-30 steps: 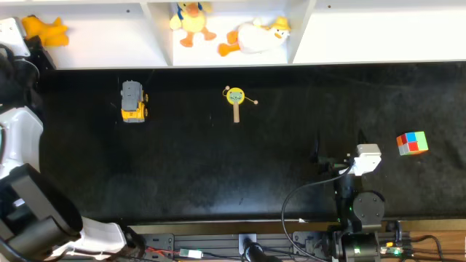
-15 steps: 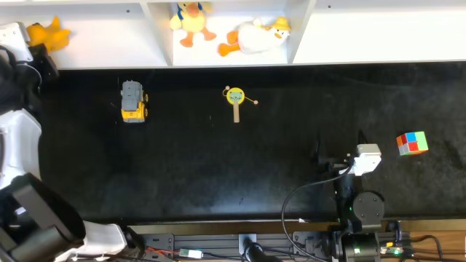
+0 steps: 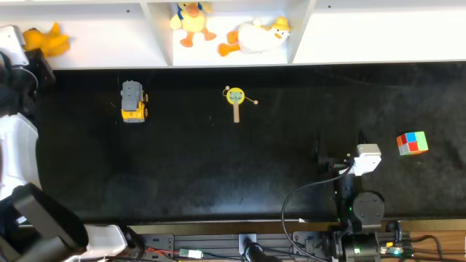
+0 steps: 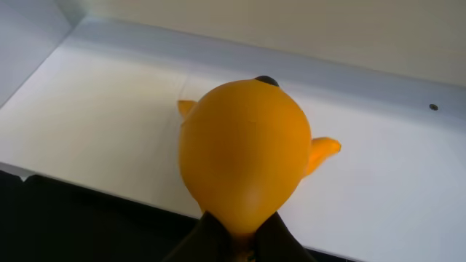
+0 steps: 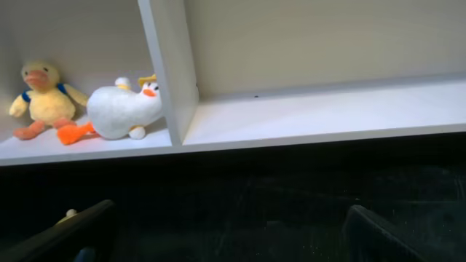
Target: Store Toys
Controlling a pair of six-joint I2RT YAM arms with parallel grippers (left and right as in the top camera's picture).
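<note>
Orange duck (image 4: pixel 244 164) hangs clamped in left jaws over white shelf (image 4: pixel 95 124); right jaws gape near cube (image 3: pixel 411 143).

A round orange toy (image 4: pixel 244 156) is gripped at its narrow end between the dark fingers of the left gripper (image 4: pixel 240 234). It is held above the white floor of a shelf compartment (image 4: pixel 95 124). A strip of black table (image 4: pixel 65 225) is seen before the shelf's front edge.

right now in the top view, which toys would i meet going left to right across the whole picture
orange duck → yellow truck → yellow plush duck → yellow rattle → white plush goose → colour cube
</note>
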